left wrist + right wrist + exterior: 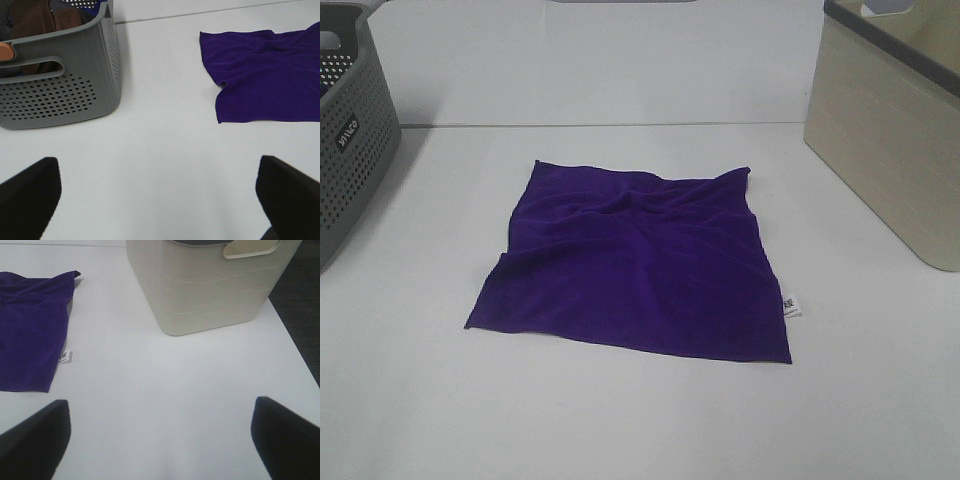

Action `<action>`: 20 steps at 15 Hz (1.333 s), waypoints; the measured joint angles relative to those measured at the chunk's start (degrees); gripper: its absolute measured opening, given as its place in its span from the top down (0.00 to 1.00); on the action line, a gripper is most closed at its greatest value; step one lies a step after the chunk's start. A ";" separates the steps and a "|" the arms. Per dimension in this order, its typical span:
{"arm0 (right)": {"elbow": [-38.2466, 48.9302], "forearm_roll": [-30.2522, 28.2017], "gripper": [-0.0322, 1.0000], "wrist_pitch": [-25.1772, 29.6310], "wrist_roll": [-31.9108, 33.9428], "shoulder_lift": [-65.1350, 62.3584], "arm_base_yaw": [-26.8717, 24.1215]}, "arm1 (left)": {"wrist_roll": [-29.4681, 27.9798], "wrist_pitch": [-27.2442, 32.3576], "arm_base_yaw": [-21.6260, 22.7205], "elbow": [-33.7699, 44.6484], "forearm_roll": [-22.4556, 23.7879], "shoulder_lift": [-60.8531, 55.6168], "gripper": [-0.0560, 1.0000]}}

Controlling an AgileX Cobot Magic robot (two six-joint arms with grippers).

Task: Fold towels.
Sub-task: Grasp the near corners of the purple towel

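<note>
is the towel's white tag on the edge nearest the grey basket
No, the white tag sticks out of the edge of the towel that faces the beige basket.

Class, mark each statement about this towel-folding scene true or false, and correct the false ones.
1. The purple towel lies unfolded on the table. True.
2. Its white tag is on the side toward the grey basket. False: it is on the side toward the beige basket.
3. The left end effector grips a corner of the purple towel. False: it is open over bare table, apart from the cloth.
4. The grey basket holds brown cloth. True.
</note>
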 joint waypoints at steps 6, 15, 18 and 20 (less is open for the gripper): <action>0.00 0.00 0.05 0.00 0.00 0.00 0.00 | 0.00 0.00 0.00 0.00 0.00 0.00 0.01; 0.00 0.00 0.05 0.00 0.00 0.00 0.00 | -0.11 0.00 0.00 0.00 0.00 0.00 0.01; 0.00 0.00 0.05 0.00 0.00 0.00 0.00 | -0.11 0.00 0.00 0.00 -0.06 0.00 0.01; 0.00 0.00 0.05 0.00 0.00 0.00 0.00 | -0.11 0.00 0.00 0.00 -0.06 0.00 0.01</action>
